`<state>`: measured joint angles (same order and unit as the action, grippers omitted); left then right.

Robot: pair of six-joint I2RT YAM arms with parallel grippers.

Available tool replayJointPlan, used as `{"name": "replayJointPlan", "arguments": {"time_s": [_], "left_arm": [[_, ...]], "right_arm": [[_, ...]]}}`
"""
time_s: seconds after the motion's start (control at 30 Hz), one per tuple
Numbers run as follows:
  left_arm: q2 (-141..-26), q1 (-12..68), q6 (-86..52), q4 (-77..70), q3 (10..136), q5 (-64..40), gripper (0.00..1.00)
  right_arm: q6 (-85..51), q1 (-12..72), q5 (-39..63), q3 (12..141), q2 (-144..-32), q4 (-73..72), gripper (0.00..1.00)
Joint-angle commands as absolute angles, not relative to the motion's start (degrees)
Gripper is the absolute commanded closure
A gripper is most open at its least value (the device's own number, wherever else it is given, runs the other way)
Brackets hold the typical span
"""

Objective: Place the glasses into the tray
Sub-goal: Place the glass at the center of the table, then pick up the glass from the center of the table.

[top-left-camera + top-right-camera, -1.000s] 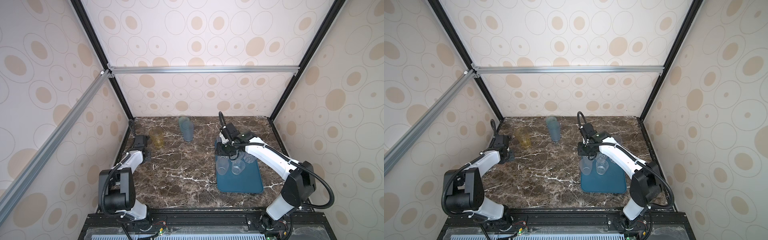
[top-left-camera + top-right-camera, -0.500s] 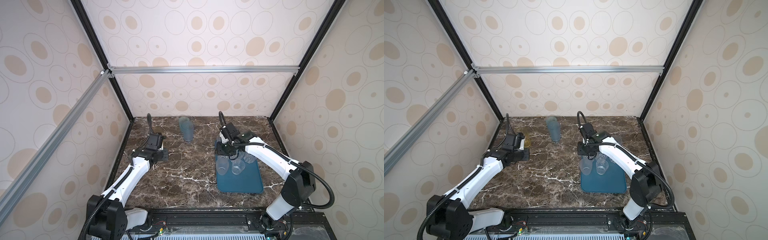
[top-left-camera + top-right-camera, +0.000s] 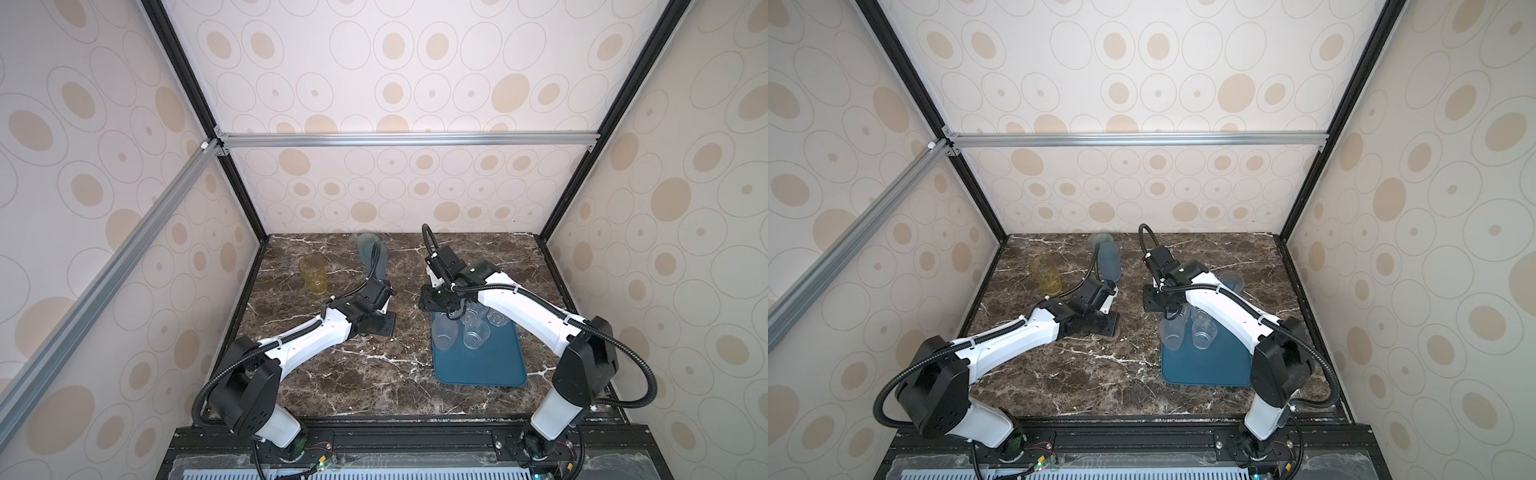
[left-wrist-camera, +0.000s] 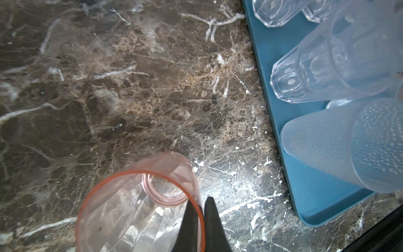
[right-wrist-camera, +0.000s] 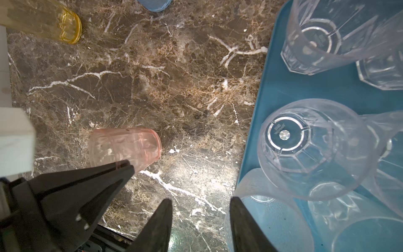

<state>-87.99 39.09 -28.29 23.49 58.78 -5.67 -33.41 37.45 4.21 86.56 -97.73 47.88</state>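
Observation:
My left gripper (image 4: 201, 210) is shut on the rim of a small pinkish glass (image 4: 139, 207), one finger inside and one outside. The glass (image 5: 124, 148) hangs tilted over the marble, just left of the dark teal tray (image 3: 478, 365). In the tray stand a frosted glass (image 3: 444, 336) and several clear faceted glasses (image 3: 476, 334). My right gripper (image 5: 200, 209) is open above the tray's left edge, with bare marble between its fingers and one finger at the frosted glass's (image 5: 272, 218) rim. An amber glass (image 3: 312, 274) and a tall teal glass (image 3: 372, 253) stand at the back left.
The marble table (image 3: 353, 382) is boxed in by patterned walls and black frame posts. The two grippers are close together near the tray's (image 3: 1204, 370) far left corner. A black rail (image 3: 374, 436) runs along the table's front edge.
My left arm has swung from the far left wall rightward to the table's middle, beside the tray. The right arm has moved slightly left.

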Motion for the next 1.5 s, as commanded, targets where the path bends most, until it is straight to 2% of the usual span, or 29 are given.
{"name": "replayJointPlan", "arguments": {"time_s": [0.0, 0.33, 0.53, 0.83, 0.93, 1.07, 1.13, 1.23, 1.47], "left_arm": [[-89.19, 40.41, -29.12, 21.25, 60.82, -4.77, 1.0], [-90.79, 41.67, -28.58, 20.68, 60.47, -3.63, 0.89], [-89.53, 41.97, -28.57, 20.72, 61.58, -4.92, 0.78], [-79.4, 39.68, -23.72, 26.96, 66.94, -3.33, 0.68], [-76.39, 35.87, -21.0, 25.78, 64.16, -0.11, 0.67], [-70.93, 32.12, -18.77, 18.92, 55.92, 13.94, 0.64], [-67.28, 30.7, -19.15, 13.15, 50.06, 17.55, 0.6], [-64.17, 30.26, -21.1, 8.17, 44.56, 19.24, 0.53], [-64.66, 30.24, -25.86, 4.13, 39.0, 16.07, 0.46]], "right_arm": [[-34.39, 38.1, 3.1, 86.57, -98.77, 49.01, 0.54], [-34.58, 38.22, 3.34, 85.87, -99.76, 48.15, 0.54], [-34.71, 38.15, 3.69, 86.09, -99.42, 47.97, 0.54], [-36.64, 39.98, 5.65, 84.02, -97.91, 47.36, 0.54], [-37.26, 42.71, 6.38, 84.01, -99.44, 46.76, 0.54], [-37.33, 45.63, 5.2, 85.79, -103.35, 47.32, 0.54], [-37.07, 46.74, 3.99, 86.78, -105.0, 47.53, 0.54], [-36.71, 47.7, 3.04, 87.91, -107.2, 47.6, 0.55], [-37.07, 47.96, 2.9, 90.28, -109.68, 46.08, 0.58]]}}
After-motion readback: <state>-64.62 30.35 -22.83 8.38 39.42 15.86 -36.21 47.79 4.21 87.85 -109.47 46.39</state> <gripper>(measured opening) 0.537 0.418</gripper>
